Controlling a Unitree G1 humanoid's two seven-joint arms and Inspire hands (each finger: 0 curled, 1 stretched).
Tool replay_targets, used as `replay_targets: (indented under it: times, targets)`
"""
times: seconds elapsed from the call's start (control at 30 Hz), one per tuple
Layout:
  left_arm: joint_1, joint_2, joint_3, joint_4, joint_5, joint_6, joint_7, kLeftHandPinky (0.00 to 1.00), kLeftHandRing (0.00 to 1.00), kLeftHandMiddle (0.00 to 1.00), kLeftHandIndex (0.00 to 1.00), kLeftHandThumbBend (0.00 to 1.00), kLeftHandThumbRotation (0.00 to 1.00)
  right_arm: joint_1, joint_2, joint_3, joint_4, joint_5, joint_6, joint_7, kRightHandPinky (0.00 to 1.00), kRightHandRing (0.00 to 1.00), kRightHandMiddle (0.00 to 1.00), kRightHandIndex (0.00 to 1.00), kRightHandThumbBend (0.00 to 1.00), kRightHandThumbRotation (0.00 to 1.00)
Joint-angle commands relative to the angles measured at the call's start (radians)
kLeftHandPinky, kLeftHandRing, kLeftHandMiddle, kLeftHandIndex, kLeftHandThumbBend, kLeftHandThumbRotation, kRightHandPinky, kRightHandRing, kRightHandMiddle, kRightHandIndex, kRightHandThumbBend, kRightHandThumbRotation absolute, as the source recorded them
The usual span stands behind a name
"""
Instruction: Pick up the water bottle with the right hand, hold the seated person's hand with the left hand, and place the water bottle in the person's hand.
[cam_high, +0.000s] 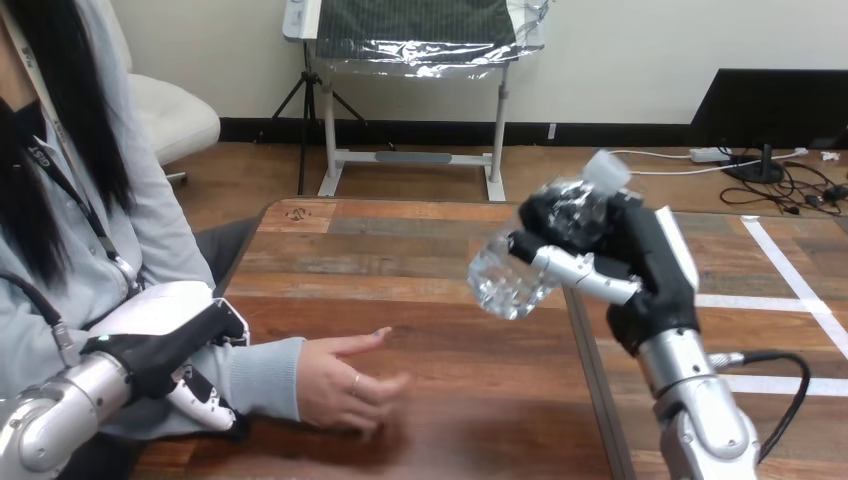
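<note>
Right hand (648, 255) is closed around the water bottle (508, 285), fingers wrapped across its upper half, and it holds the bottle in the air above the counter (440, 235), clear of the wood. I read the bottle's long axis as running from 2 o'clock to 8 o'clock. The cap (607, 168) points up toward 2 o'clock and the clear base hangs down toward 8 o'clock, out past my fingers.

The person's hand (345, 385) rests on the counter at about 8 o'clock from the bottle, well apart from it and lower. Its fingers are loosely spread and point toward 3 o'clock. So the base already points roughly along the line I have to travel, which suits a base-first handover.

My left hand (165, 345) sits at 9 o'clock from the person's hand, curled round the forearm over the grey sleeve (265, 372), short of the wrist itself. It is the nearer of my two hands to theirs, but the bottle has to come in from the right. I would lower and sweep toward 8 o'clock, keeping the tilt.
</note>
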Motion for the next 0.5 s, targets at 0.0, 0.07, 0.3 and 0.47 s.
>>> replay_targets:
  times: [0.0, 0.07, 0.3, 0.47]
  targets:
    - [-0.054, -0.002, 0.017, -0.107, -0.031, 0.006, -0.012, 0.18, 0.23, 0.29, 0.28, 0.76, 0.00, -0.138, 0.007, 0.000, 0.015, -0.001, -0.064, -0.001, 0.33, 0.40, 0.49, 0.48, 0.68, 0.00]
    - [-0.057, 0.000, 0.017, -0.117, -0.030, 0.008, -0.020, 0.18, 0.23, 0.29, 0.28, 0.76, 0.00, -0.145, 0.009, 0.000, 0.030, 0.002, -0.070, 0.004, 0.33, 0.40, 0.49, 0.49, 0.68, 0.00]
    - [-0.067, 0.005, 0.016, -0.137, -0.022, 0.016, -0.041, 0.19, 0.24, 0.29, 0.29, 0.78, 0.00, -0.161, 0.015, -0.001, 0.063, 0.000, -0.085, 0.007, 0.35, 0.42, 0.50, 0.49, 0.70, 0.00]
    - [-0.071, 0.010, 0.018, -0.152, -0.023, 0.016, -0.059, 0.20, 0.25, 0.30, 0.29, 0.80, 0.00, -0.168, 0.017, -0.002, 0.079, -0.001, -0.089, 0.008, 0.36, 0.42, 0.50, 0.49, 0.71, 0.00]
